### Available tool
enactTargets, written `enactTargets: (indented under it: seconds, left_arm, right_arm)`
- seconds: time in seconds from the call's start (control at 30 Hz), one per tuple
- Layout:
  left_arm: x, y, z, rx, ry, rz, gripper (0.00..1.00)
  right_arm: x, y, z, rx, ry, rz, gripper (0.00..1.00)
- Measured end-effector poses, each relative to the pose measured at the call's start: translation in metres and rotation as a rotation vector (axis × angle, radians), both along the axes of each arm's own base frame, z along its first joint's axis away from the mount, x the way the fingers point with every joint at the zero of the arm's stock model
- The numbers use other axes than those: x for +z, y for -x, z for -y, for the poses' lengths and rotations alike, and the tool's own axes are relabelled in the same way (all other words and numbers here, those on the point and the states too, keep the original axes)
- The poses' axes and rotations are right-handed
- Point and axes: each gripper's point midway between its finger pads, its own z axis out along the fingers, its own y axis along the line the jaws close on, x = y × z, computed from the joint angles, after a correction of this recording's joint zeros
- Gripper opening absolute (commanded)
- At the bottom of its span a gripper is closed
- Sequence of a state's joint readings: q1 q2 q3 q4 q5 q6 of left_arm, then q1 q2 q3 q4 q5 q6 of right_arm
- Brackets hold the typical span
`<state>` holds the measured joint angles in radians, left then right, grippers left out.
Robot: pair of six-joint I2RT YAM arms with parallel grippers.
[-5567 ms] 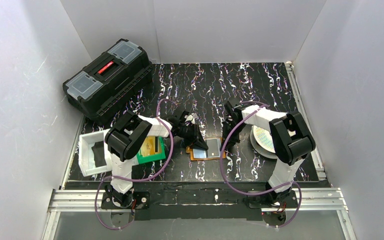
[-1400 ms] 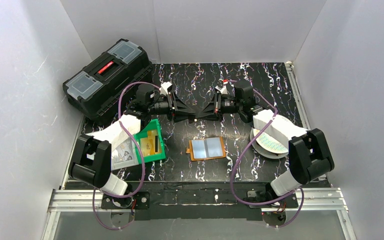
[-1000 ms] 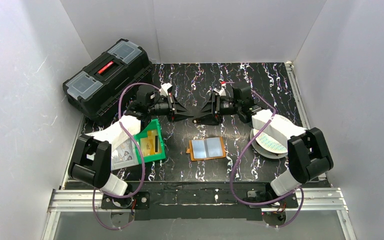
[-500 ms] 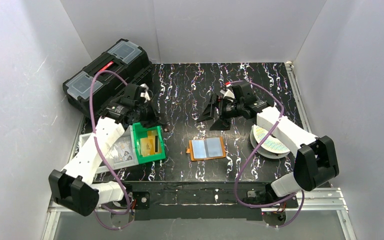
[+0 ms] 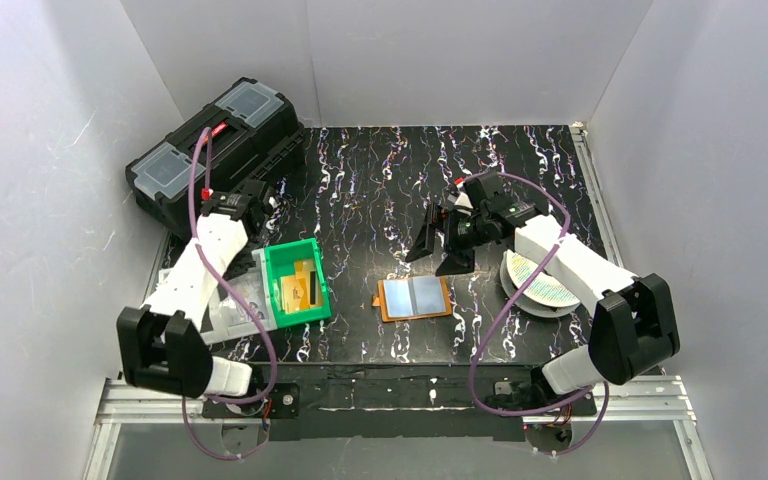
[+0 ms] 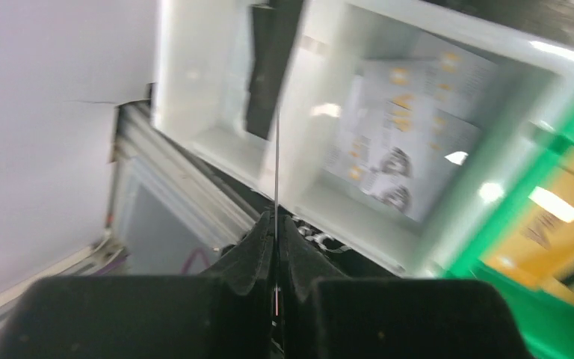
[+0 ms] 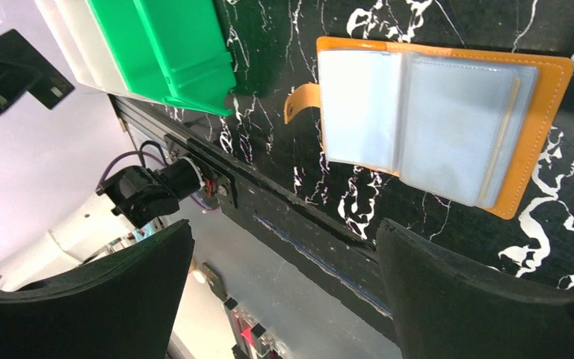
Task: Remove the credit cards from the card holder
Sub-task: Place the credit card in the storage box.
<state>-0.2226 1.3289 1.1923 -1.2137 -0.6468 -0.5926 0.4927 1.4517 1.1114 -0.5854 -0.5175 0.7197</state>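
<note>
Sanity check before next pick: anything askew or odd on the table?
Only the black toolbox: skewed across the mat's far left edge, by the wall. The card holder lies open and flat; left pincer pinches a thin card edge-on, right pincer open.

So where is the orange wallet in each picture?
Top view: the wallet lies open near the middle of the table.
Left wrist view: not in it.
Right wrist view: upper right, lying open.
Shared landmark: the green bin, seen in all three.
</note>
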Motion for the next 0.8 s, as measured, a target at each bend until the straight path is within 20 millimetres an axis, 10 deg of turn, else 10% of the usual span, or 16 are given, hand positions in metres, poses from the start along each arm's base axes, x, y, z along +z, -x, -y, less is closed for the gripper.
enactTargets:
  seconds: [0.33, 0.6, 0.8]
  left_arm:
    - [-0.015, 0.009, -0.075, 0.16, -0.184, -0.198, 0.0]
    - [-0.035, 0.011, -0.092, 0.194, -0.199, -0.288, 0.0]
    - [-0.045, 0.015, -0.095, 0.197, -0.198, -0.33, 0.47]
  right_arm:
    - [-0.008, 0.011, 0.008, 0.008, 0.035, -0.022, 0.98]
    - [-0.008, 0.016, 0.007, 0.026, 0.039, -0.027, 0.98]
    - [-0.009, 0.021, 0.006, 0.049, 0.04, -0.032, 0.98]
